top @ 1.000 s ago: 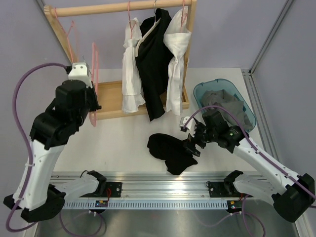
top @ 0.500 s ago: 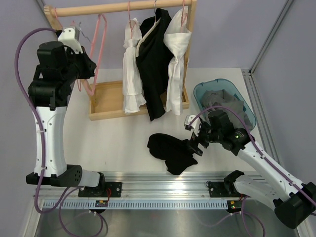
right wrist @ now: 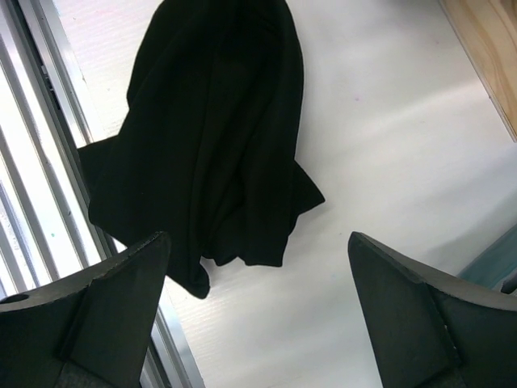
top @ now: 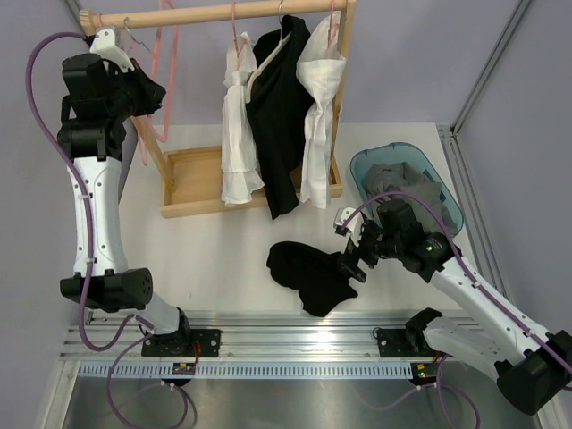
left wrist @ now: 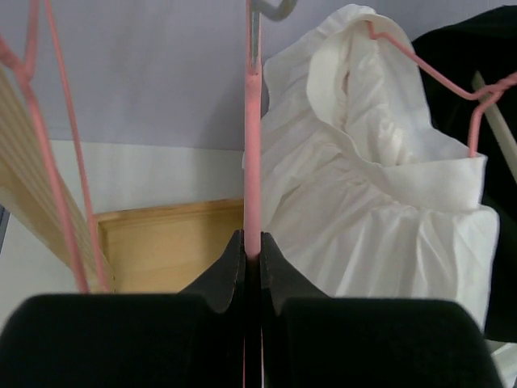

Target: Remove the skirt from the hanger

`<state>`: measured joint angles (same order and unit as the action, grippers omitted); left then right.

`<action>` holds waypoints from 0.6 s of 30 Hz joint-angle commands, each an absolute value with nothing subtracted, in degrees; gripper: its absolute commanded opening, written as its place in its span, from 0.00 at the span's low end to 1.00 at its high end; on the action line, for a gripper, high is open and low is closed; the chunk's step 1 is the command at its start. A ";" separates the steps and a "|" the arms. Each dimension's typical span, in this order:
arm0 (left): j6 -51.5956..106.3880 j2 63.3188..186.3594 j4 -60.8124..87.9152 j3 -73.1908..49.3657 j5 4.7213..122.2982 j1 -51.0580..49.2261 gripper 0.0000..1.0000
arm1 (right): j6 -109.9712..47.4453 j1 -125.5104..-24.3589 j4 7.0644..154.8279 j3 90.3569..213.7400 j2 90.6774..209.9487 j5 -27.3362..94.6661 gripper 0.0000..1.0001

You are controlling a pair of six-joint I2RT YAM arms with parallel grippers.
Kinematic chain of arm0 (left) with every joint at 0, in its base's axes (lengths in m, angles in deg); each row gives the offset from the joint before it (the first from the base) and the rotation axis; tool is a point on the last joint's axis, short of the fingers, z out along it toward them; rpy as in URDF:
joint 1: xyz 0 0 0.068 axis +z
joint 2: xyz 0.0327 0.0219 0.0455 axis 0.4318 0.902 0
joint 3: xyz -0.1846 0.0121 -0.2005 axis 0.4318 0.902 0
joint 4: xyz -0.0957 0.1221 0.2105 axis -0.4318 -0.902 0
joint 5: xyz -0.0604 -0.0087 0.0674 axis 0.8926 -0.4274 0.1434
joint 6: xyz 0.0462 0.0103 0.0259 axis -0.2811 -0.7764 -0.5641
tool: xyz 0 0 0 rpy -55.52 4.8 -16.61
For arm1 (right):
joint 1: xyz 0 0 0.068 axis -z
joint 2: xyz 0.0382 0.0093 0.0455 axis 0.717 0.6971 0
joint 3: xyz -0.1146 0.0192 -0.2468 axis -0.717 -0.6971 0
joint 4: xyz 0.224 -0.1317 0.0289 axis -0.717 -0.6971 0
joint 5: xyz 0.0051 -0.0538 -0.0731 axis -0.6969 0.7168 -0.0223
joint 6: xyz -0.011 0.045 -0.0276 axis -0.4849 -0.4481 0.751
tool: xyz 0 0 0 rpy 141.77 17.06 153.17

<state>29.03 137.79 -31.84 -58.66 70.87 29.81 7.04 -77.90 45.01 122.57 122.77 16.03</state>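
The black skirt lies crumpled on the white counter, off the hanger and close to the near edge. The right tool hangs over its right side with its fingers spread wide and nothing between them. The left tool is raised high at the left end of the wooden rail, with its fingers pinched tight on the stem of a bare pink hanger. White and black clothes hang further along the rail. A blue basket sits to the right.
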 commanded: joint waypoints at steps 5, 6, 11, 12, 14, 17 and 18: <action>33.30 141.97 -22.92 -62.26 73.79 33.05 0.00 | 6.23 -77.45 47.26 122.03 121.88 14.06 1.00; 33.39 142.24 -22.40 -62.44 73.88 33.05 0.00 | 6.23 -77.45 47.35 122.12 122.05 14.06 1.00; 34.45 143.82 -21.07 -63.40 74.23 33.05 0.00 | 6.31 -77.36 47.27 122.64 122.67 13.80 0.99; 34.45 144.26 -20.72 -63.84 74.23 33.05 0.00 | 6.40 -77.36 47.26 122.82 122.84 13.62 1.00; 34.19 144.97 -20.90 -64.54 74.15 33.05 0.00 | 6.40 -77.45 47.18 123.00 123.11 13.62 1.00; 33.92 146.20 -21.25 -64.90 74.06 33.05 0.00 | 6.49 -77.36 47.09 123.52 123.81 13.18 0.99; 33.92 146.37 -21.33 -64.81 74.06 33.05 0.00 | 6.58 -77.36 46.74 123.70 124.07 12.75 1.00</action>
<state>33.64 145.81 -24.82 -61.93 72.46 32.81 6.73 -77.88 45.75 122.15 123.47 14.59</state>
